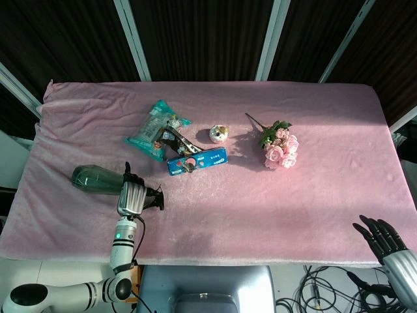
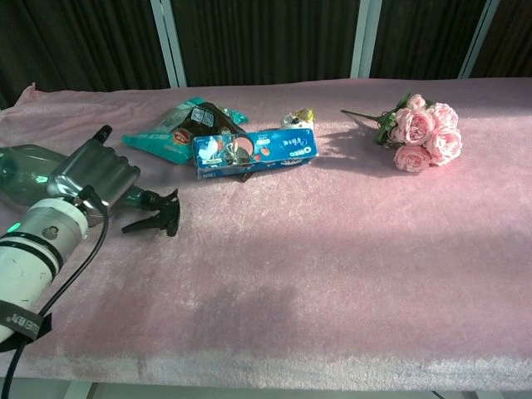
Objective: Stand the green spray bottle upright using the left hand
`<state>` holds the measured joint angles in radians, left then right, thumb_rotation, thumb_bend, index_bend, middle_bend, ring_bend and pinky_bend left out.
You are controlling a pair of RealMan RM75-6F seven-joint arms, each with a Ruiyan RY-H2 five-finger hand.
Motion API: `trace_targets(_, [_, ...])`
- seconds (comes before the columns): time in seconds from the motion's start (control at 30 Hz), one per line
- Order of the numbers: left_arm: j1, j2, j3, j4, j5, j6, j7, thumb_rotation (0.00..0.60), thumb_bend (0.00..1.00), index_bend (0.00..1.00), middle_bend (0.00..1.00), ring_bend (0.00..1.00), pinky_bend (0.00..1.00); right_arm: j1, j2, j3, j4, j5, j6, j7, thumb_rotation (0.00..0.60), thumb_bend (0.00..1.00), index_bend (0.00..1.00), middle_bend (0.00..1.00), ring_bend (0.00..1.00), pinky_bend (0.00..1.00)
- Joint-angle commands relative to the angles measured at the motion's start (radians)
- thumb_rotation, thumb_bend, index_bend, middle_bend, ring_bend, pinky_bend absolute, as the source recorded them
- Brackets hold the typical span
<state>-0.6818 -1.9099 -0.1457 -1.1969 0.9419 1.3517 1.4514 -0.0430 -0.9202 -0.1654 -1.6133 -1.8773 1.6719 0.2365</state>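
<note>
The green spray bottle (image 1: 92, 178) (image 2: 27, 169) lies on its side at the left of the pink table, its black trigger head (image 1: 155, 197) (image 2: 156, 215) pointing right. My left hand (image 1: 132, 193) (image 2: 94, 175) has its fingers curled over the bottle's neck and grips it; the body looks slightly raised at the far end. My right hand (image 1: 387, 242) hangs with fingers spread, off the table's front right corner, holding nothing; the chest view does not show it.
A teal snack bag (image 1: 154, 129) (image 2: 170, 130), a blue Oreo box (image 1: 195, 161) (image 2: 255, 151), a small round cake (image 1: 219, 134) and a bunch of pink roses (image 1: 280, 147) (image 2: 424, 132) lie across the table's middle. The pink cloth (image 1: 260, 208) covers the table.
</note>
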Motion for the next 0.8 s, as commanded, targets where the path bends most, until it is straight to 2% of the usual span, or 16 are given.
trace_targets(0.03, [0.017,0.061,0.049,-0.028,0.169,0.065,-0.191,0.6,0.46,0.77,0.87,0.44,0.01,0.0,0.001,0.0,-0.001,0.0,-0.001,0.0,0.6,0.34,0.0,0.0,0.0,0.0])
trace_targets(0.1, [0.033,0.096,0.054,-0.069,0.225,0.096,-0.288,0.6,0.46,0.77,0.88,0.46,0.04,-0.002,0.001,0.0,-0.001,0.0,0.002,0.002,0.6,0.33,0.0,0.0,0.0,0.0])
trace_targets(0.2, [0.046,0.123,0.056,-0.102,0.257,0.115,-0.353,0.6,0.46,0.77,0.88,0.47,0.05,-0.003,0.001,0.0,0.0,0.0,0.005,0.004,0.6,0.33,0.0,0.0,0.0,0.0])
trace_targets(0.27, [0.068,0.169,0.045,-0.171,0.3,0.156,-0.462,0.6,0.46,0.78,0.88,0.47,0.06,-0.005,0.001,0.002,0.001,0.002,0.009,0.006,0.6,0.34,0.0,0.0,0.0,0.0])
trace_targets(0.3, [0.083,0.207,0.037,-0.223,0.329,0.18,-0.539,0.6,0.46,0.78,0.88,0.47,0.07,-0.005,0.0,0.002,0.001,0.003,0.009,0.005,0.6,0.33,0.0,0.0,0.0,0.0])
trace_targets(0.33, [0.113,0.248,-0.014,-0.341,0.364,0.245,-0.737,0.6,0.46,0.78,0.89,0.48,0.08,-0.002,-0.002,0.0,0.0,-0.001,-0.001,-0.002,0.6,0.34,0.0,0.0,0.0,0.0])
trace_targets(0.37, [0.136,0.29,-0.024,-0.417,0.372,0.247,-0.871,0.6,0.46,0.78,0.89,0.49,0.1,0.0,-0.005,0.001,-0.004,0.0,-0.007,-0.01,0.6,0.34,0.0,0.0,0.0,0.0])
trace_targets(0.43, [0.169,0.37,-0.04,-0.535,0.35,0.214,-1.055,0.6,0.47,0.79,0.89,0.49,0.12,0.002,-0.009,0.003,-0.012,0.006,-0.019,-0.025,0.6,0.34,0.0,0.0,0.0,0.0])
trace_targets(0.6, [0.219,0.505,-0.089,-0.724,0.217,0.089,-1.343,0.6,0.47,0.79,0.89,0.49,0.12,0.011,-0.012,0.002,-0.024,0.004,-0.045,-0.048,0.6,0.33,0.0,0.0,0.0,0.0])
trace_targets(0.7, [0.239,0.553,-0.125,-0.757,0.167,0.018,-1.518,0.6,0.48,0.79,0.89,0.49,0.11,0.014,-0.011,0.002,-0.027,0.008,-0.053,-0.05,0.6,0.34,0.0,0.0,0.0,0.0])
trace_targets(0.8, [0.245,0.566,-0.137,-0.733,0.171,-0.009,-1.584,0.6,0.48,0.79,0.89,0.49,0.11,0.015,-0.01,0.002,-0.029,0.008,-0.053,-0.05,0.6,0.34,0.0,0.0,0.0,0.0])
